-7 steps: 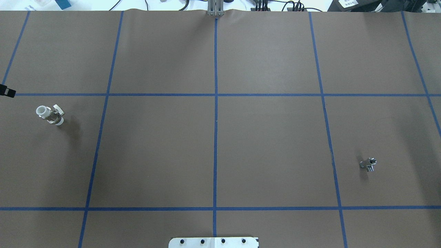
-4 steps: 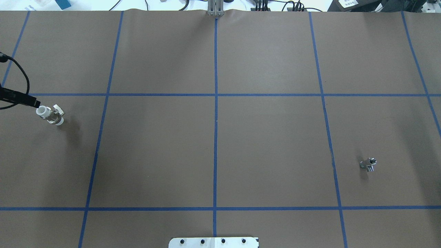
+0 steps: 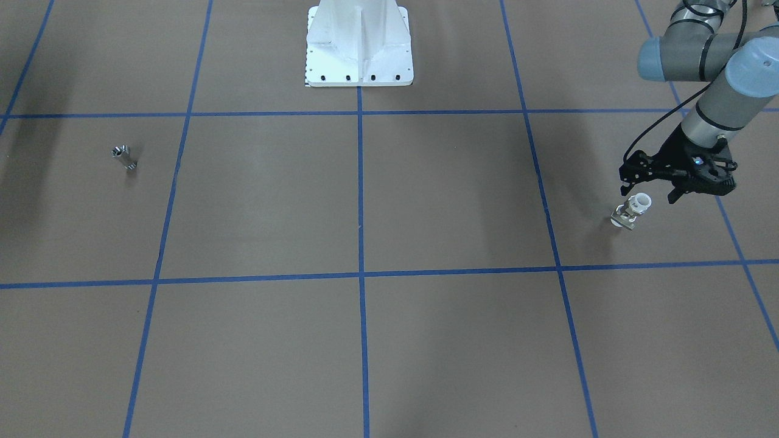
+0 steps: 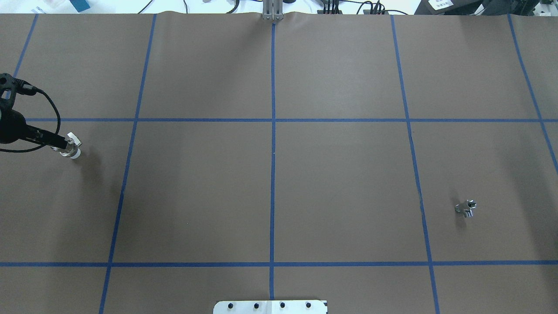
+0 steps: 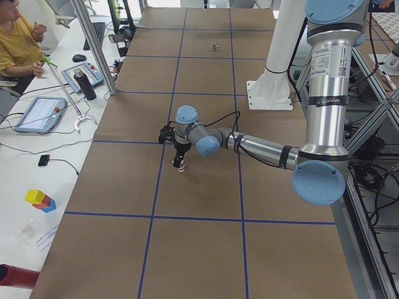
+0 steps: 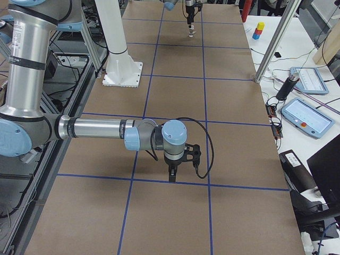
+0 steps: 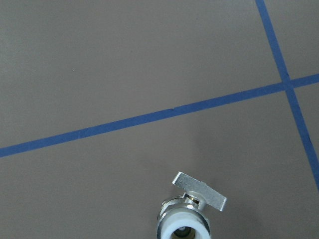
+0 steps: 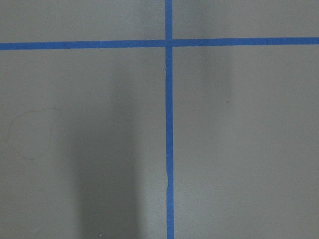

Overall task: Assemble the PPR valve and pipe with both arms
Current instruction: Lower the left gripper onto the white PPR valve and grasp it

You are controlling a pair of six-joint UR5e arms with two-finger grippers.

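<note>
The PPR valve [image 3: 632, 212] stands on the brown table, its white collar up and its flat tab [image 7: 199, 191] to one side. My left gripper [image 3: 648, 193] hangs open above it and a little to one side. From overhead the left gripper [image 4: 54, 140] covers the collar, and only the valve's [image 4: 72, 149] lower part shows. The pipe [image 4: 466, 208] lies alone far across the table, also seen at the pipe [image 3: 123, 156]. My right gripper [image 6: 171, 174] shows only in the exterior right view, low over the table; whether it is open or shut I cannot tell.
Blue tape lines divide the brown table into a grid. The white bolted pedestal [image 3: 359, 48] stands at the robot's side. Beyond the table's end a person [image 5: 15, 37] sits at a desk with tablets [image 5: 40, 113] and a metal post [image 5: 93, 47].
My left gripper has come in from the overhead view's left edge and now hangs above and a little to one side of the valve's white collar. The valve and the pipe have not moved.
</note>
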